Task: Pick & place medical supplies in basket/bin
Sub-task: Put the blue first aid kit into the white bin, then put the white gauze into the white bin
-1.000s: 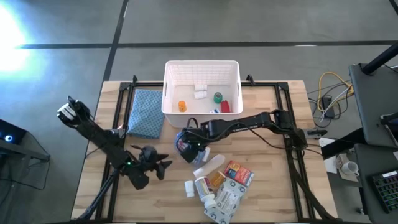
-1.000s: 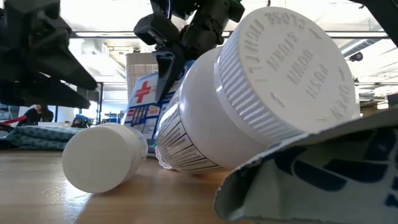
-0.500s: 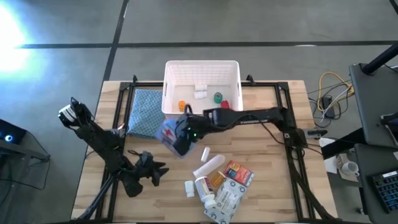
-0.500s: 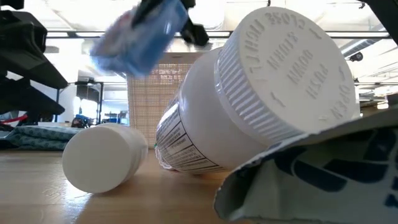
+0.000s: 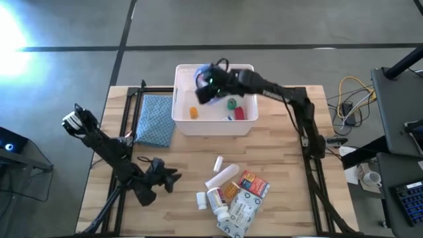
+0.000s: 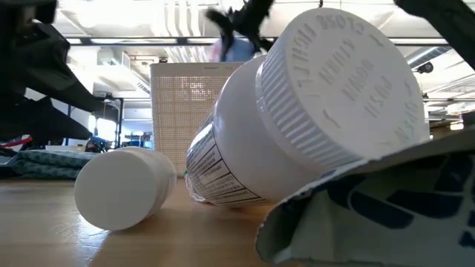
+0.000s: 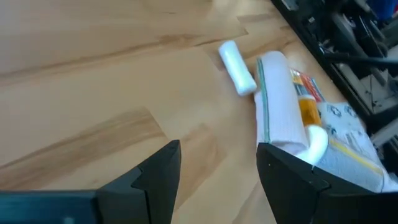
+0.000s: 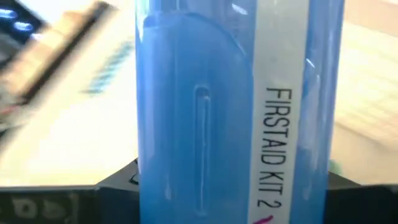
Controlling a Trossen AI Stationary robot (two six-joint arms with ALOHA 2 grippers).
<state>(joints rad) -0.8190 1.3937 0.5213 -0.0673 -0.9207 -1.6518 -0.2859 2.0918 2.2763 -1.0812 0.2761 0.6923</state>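
Note:
My right gripper [image 5: 206, 80] is over the white bin [image 5: 215, 67], shut on the blue-white first-aid box [image 5: 201, 79], which fills the right wrist view [image 8: 236, 106] and shows as a blue blur in the low view [image 6: 236, 46]. Small orange [image 5: 193, 113], green [image 5: 231, 104] and red [image 5: 239, 114] items lie in the bin. White pill bottles [image 5: 225, 176], an orange box [image 5: 253, 183] and a grey-white pack [image 5: 239, 215] lie on the table's near part. My left gripper [image 5: 173, 177] waits open, low over the wood left of them [image 7: 217, 180]. My right gripper pinches the first-aid box between its two fingers [image 8: 118, 182], one on each broad face. The narrow lettered side [image 8: 280, 143] faces the wrist camera. The box is lifted clear, above the bin's far left part.
A blue cloth [image 5: 156, 120] lies left of the bin. In the low view a large white bottle [image 6: 297, 126] and a smaller one [image 6: 122, 185] lie close to the camera. Bare wood lies between the bin and the pile of supplies.
My right gripper has lifted the first-aid box off the table in front of the bin, carried it up and toward the far edge, and now holds it over the bin. My left gripper has stayed near the table's near left part.

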